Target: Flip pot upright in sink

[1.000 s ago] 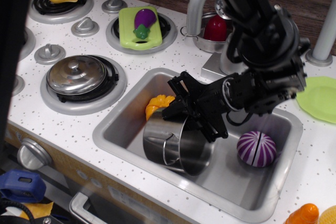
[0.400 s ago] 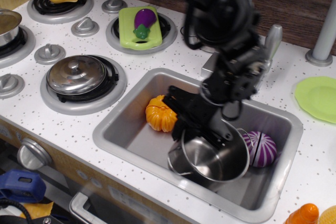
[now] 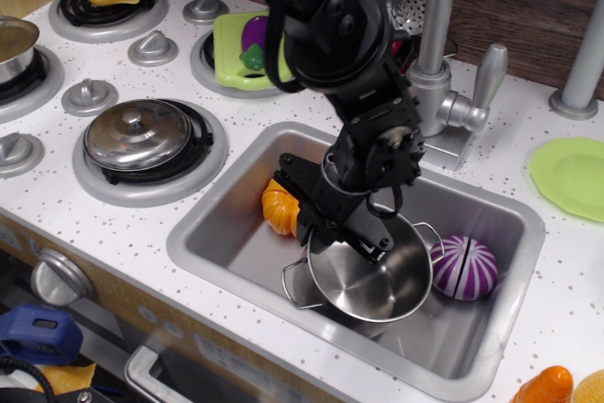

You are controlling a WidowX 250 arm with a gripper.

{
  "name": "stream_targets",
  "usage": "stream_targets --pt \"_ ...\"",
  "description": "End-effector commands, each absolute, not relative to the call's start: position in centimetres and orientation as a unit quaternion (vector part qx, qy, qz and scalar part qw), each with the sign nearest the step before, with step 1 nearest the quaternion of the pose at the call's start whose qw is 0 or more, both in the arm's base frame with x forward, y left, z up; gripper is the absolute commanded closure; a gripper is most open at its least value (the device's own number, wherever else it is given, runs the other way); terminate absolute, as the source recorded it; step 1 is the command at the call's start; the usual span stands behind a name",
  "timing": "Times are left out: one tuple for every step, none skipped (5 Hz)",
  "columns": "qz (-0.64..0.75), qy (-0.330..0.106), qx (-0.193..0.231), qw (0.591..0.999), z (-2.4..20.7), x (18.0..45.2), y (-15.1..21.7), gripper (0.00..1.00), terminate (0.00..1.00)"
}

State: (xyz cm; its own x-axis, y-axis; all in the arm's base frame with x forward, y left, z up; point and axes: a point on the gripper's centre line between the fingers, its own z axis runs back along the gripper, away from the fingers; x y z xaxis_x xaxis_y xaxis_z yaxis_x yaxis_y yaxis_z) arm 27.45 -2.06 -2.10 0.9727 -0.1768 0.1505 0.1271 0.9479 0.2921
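Claw (image 3: 332, 226): black two-finger unit at the end of the dark arm (image 3: 330, 25), reaching down into the sink; clenched on the back-left rim of the pot, one finger seemingly inside the wall and one outside, though the exact pinch is partly hidden by the wrist.

Sink (image 3: 212, 219): silver-grey basin in the speckled white counter, faucet (image 3: 415, 7) behind it. Holds pot, pumpkin and purple toy.

Pot (image 3: 363, 276): a second ago on its side, mouth facing the right with the side wall showing; a moment later swung round toward the basin's middle, mouth partly upward. Now mouth up, polished interior in full view, one wire handle at the left, the other at the right. Base appears at or just above the basin floor; contact cannot be confirmed. Arm has swung from the right to the left over the same interval.

Purple toy (image 3: 461, 266): striped, just beside the pot's right handle; position unchanged.

Pumpkin (image 3: 280, 207): orange, behind-left of the pot, half hidden by the claw; not shifted.

Assessment: flip essentially done; remaining work is likely to set down, let go and withdraw without tipping the pot.
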Motion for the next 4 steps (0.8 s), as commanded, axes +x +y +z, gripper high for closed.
stream_targets --pt "-0.075 -0.125 0.133 0.980 -0.79 28.36 -2.10 0.00 0.00" --pt "-0.075 -0.125 0.133 0.980 -0.79 28.36 -2.10 0.00 0.00" --pt "-0.075 -0.125 0.133 0.980 -0.79 28.36 -2.10 0.00 0.00" --pt "-0.075 -0.125 0.133 0.980 -0.79 28.36 -2.10 0.00 1.00"
